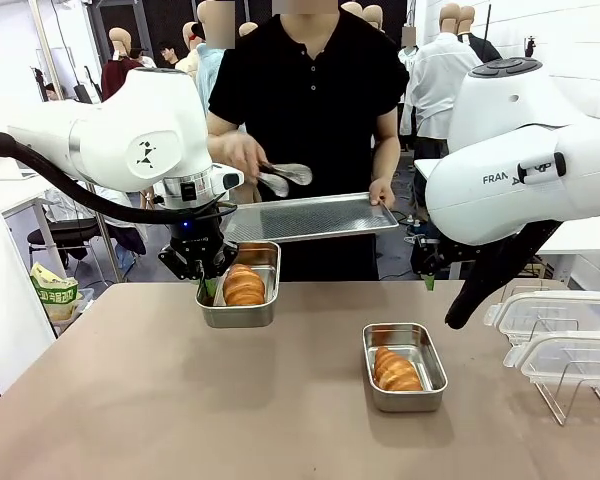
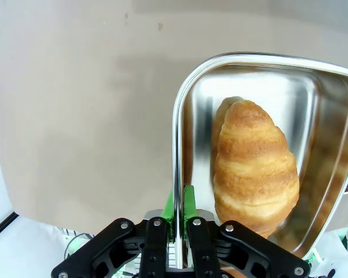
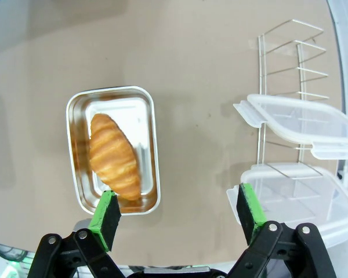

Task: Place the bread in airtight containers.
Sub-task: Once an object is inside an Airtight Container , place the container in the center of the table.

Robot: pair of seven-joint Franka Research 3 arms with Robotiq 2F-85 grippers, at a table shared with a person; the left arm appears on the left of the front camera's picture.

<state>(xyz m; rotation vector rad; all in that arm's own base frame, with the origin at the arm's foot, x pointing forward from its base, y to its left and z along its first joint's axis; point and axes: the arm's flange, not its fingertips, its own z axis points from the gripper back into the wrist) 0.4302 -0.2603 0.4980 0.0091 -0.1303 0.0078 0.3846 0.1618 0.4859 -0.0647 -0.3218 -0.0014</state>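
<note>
Here, in the front view, the left gripper [image 1: 212, 287] is pinched tight on the left rim of the far tin [image 1: 245, 316], which is held up above the brown table [image 1: 130, 400]. A golden roll [image 1: 244, 286] lies inside that tin. The near tin [image 1: 405, 402] sits well apart to the right, with a second roll [image 1: 396, 370] in it. Across the table a person holds a flat tray [image 1: 310, 216] in one hand and tongs [image 1: 285, 177] in the other.

In the left wrist view, the green pads [image 2: 189, 205] squeeze the thin tin wall, one inside and one outside. The roll lies just beside them.

In the right wrist view, the right gripper [image 3: 180, 211] is wide open and holds nothing. It hangs above the near tin and its roll. Two clear lids [image 3: 296, 119] rest on a wire rack [image 3: 290, 58] at the side.
</note>
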